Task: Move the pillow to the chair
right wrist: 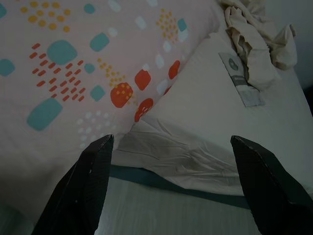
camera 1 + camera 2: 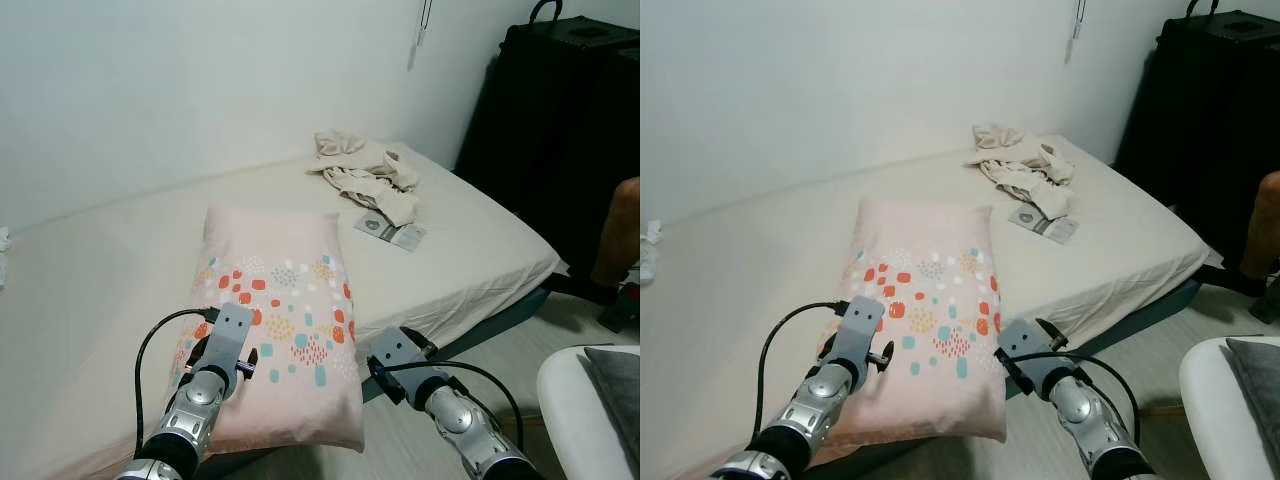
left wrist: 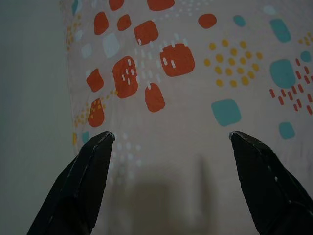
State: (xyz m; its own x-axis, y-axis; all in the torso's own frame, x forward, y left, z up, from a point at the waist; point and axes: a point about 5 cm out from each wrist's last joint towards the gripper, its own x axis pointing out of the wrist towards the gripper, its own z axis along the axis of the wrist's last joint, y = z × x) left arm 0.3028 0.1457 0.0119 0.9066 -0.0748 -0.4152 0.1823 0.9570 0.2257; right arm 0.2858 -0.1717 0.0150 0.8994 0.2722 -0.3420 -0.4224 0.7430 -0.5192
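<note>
The pink pillow (image 2: 275, 320) with dots lay on the bed (image 2: 100, 290), its near end by the bed's edge. The left claw (image 3: 171, 142) hung over the pillow, opened wide. The right claw (image 1: 171, 147) was wide too, beside the pillow's corner. Crumpled clothes (image 2: 365, 172) sat farther back on the bed.

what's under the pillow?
The pillow lies on the bed's cream sheet, its near corner overhanging the edge. Whatever lies directly beneath it is covered.
</note>
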